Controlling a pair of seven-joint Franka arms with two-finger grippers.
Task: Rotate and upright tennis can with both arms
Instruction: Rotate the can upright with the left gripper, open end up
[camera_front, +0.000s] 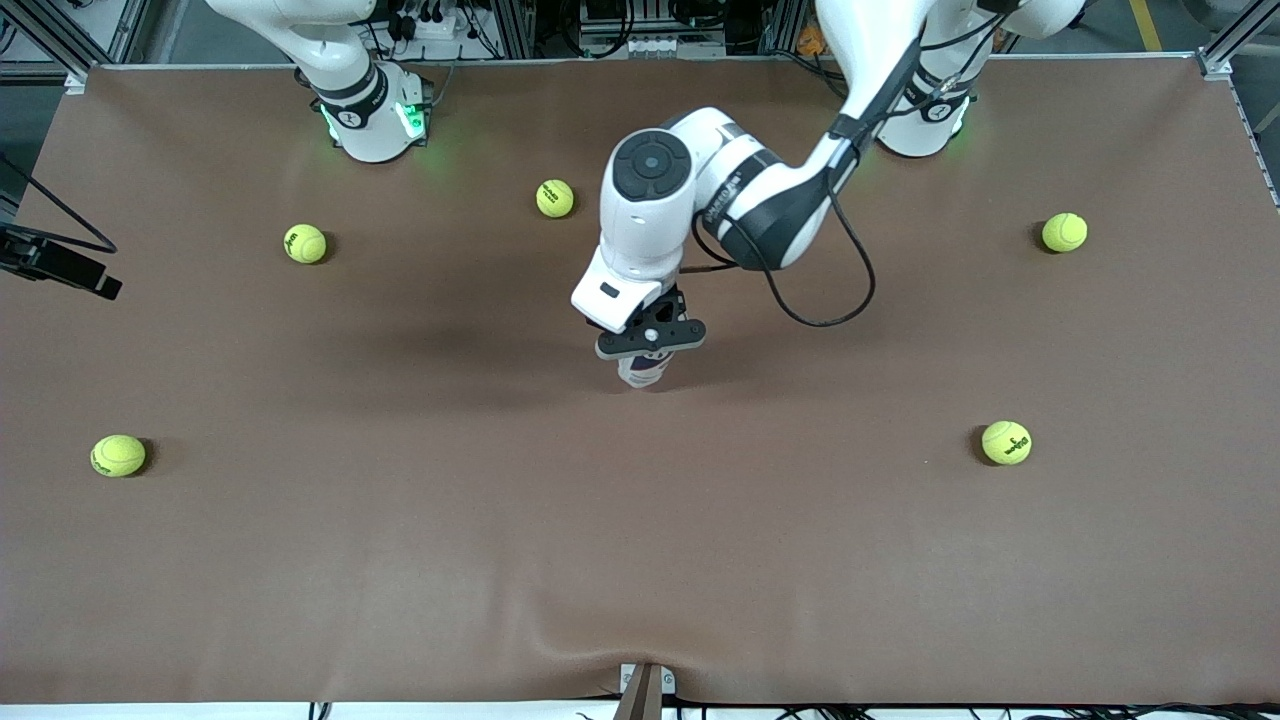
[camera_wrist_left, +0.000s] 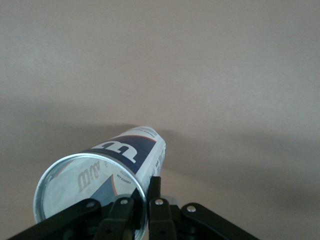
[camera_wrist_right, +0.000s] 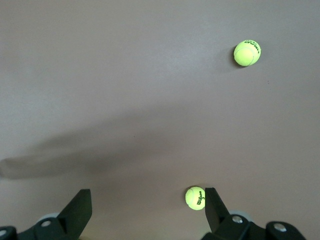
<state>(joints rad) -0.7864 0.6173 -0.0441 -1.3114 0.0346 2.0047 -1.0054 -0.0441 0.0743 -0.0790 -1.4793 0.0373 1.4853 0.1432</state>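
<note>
Left gripper (camera_front: 651, 340): jaws pinched on the rim of the can (camera_front: 643, 369) at its open silver end, over mid-table. In the left wrist view one finger (camera_wrist_left: 155, 200) sits against the rim's outside; the partner finger is hard to make out.

Can: hangs under the left gripper, label with W logo showing (camera_wrist_left: 120, 151). It looks close to vertical, closed end toward the table (camera_front: 400, 560); whether that end touches the table cannot be told.

Right gripper (camera_wrist_right: 148, 209): jaws spread wide, nothing between them, looking down on bare table and two balls (camera_wrist_right: 195, 198) (camera_wrist_right: 247, 52). Right arm waits, drawn up near its base (camera_front: 372, 120).

Balls, five seen from the front: two toward the right arm's end (camera_front: 305, 243) (camera_front: 118, 455), one mid-table near the bases (camera_front: 555, 198), two toward the left arm's end (camera_front: 1064, 232) (camera_front: 1006, 442). All well apart from the can.

Step in hand, judged: setting the can upright. A rim pinch is thin; lower slowly, keep the axis plumb, seat the base flat before letting go, then lift straight up so the fingers do not tip it.
</note>
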